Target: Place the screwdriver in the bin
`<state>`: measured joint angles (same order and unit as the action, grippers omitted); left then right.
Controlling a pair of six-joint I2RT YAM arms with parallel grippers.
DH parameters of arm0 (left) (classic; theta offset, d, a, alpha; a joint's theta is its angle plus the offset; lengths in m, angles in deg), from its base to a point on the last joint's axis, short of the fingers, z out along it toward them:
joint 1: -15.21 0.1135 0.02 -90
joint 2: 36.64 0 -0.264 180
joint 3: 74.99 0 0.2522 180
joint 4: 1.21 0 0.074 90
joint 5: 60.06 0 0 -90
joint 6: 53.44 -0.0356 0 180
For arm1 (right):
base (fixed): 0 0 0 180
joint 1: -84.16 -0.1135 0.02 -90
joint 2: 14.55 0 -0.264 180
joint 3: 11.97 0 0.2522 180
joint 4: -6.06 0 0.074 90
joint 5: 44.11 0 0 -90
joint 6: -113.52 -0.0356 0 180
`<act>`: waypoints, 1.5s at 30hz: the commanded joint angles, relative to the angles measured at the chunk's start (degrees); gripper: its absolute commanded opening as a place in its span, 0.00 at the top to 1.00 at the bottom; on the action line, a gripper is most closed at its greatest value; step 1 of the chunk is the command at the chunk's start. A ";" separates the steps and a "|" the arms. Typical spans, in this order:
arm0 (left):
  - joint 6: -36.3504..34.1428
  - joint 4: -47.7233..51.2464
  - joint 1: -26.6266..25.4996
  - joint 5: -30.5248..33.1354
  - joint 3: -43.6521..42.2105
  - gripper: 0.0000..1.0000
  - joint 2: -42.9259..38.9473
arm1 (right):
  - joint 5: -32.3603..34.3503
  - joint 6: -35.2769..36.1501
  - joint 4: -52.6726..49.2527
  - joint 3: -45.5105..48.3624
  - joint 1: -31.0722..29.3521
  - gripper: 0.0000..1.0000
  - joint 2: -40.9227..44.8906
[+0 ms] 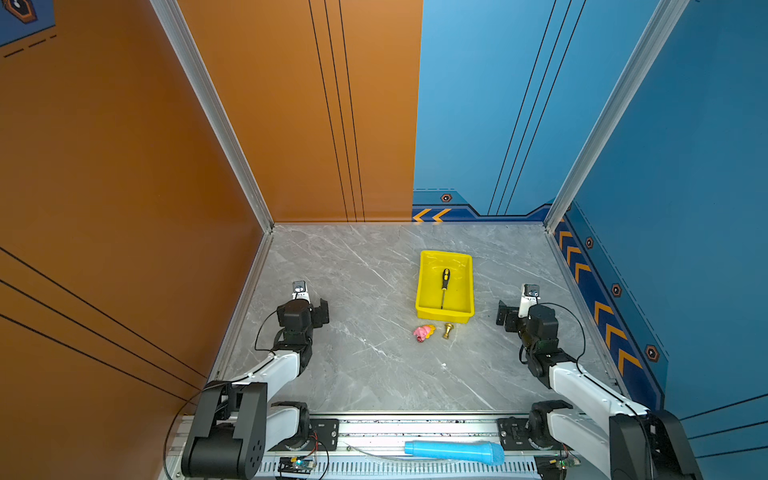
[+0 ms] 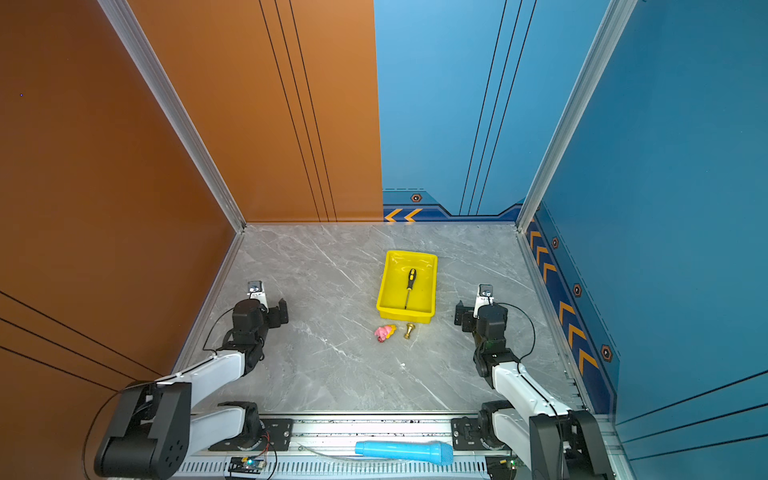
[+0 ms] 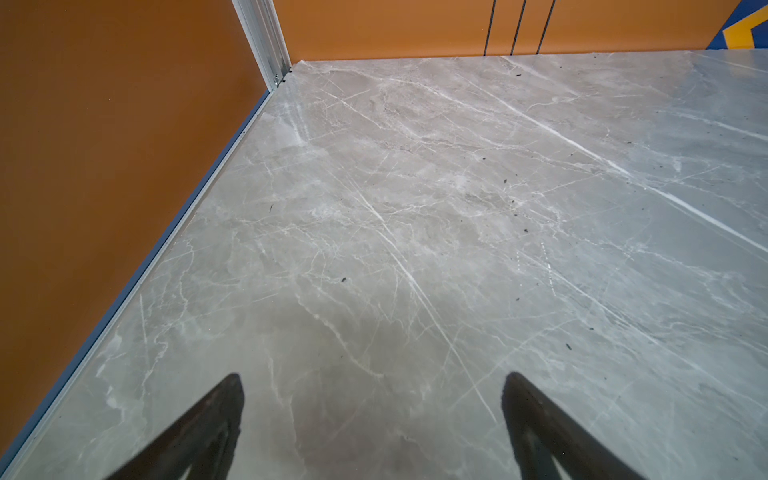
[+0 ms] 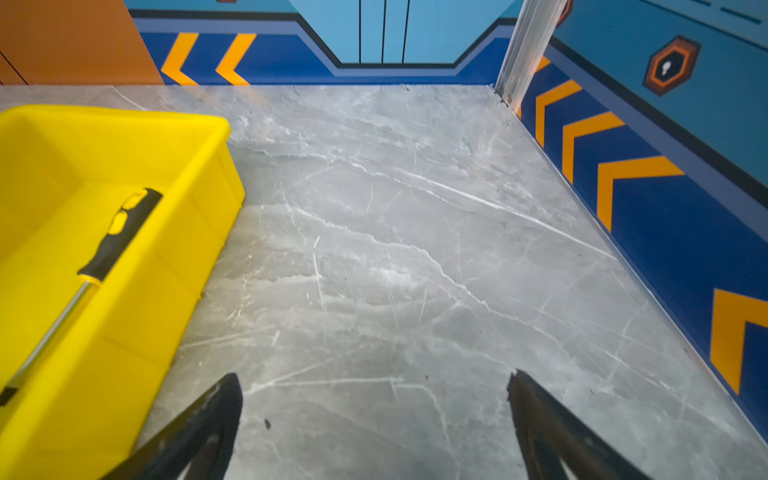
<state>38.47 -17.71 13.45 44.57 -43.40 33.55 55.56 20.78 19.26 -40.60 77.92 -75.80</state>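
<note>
The screwdriver [image 1: 444, 286] [image 2: 410, 286], with a black and yellow handle and a thin metal shaft, lies flat inside the yellow bin [image 1: 444, 314] [image 2: 405, 316] at the table's middle right. In the right wrist view the screwdriver [image 4: 112, 237] rests on the floor of the bin [image 4: 145, 311], with nothing touching it. My right gripper [image 1: 521, 311] [image 2: 478, 313] [image 4: 374, 382] hovers just right of the bin, open and empty. My left gripper [image 1: 305, 309] [image 2: 262, 311] [image 3: 374, 382] is far to the left over bare marble, also open and empty.
A pink toy [image 1: 423, 332] and a small gold chess-like piece [image 1: 448, 330] lie just in front of the bin. A long light blue cylinder [image 1: 455, 452] rests on the rail by the arm bases. Walls enclose the table on the left, back and right.
</note>
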 commanded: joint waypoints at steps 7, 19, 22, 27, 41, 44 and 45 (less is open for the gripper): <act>0.20 -6.19 0.78 -2.92 6.30 0.02 8.65 | 4.21 2.89 16.59 -4.78 -2.18 0.00 -15.65; -1.40 -16.19 2.28 -11.89 5.91 0.02 17.46 | 5.30 4.05 22.43 -5.97 -1.43 0.00 -22.49; -2.04 -17.12 1.96 -12.49 5.70 0.02 18.18 | 4.78 2.98 27.92 -3.56 -0.41 0.00 -23.56; -2.06 -18.74 2.11 -13.36 5.11 0.02 18.47 | 4.69 1.34 30.73 -4.02 0.98 0.00 -27.83; -2.40 -22.22 1.50 -11.56 4.02 0.02 19.20 | -0.26 -0.81 25.33 -6.40 4.04 0.00 -27.34; -2.37 -22.21 1.49 -11.57 4.03 0.02 19.24 | -0.22 -0.85 25.40 -6.44 4.04 0.00 -27.34; -2.40 -22.28 1.45 -11.56 3.98 0.02 19.25 | -0.27 -0.86 25.40 -6.40 4.04 0.00 -27.38</act>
<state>36.94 -38.80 15.15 32.77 -38.73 52.31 56.13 20.67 44.98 -46.24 81.87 -103.06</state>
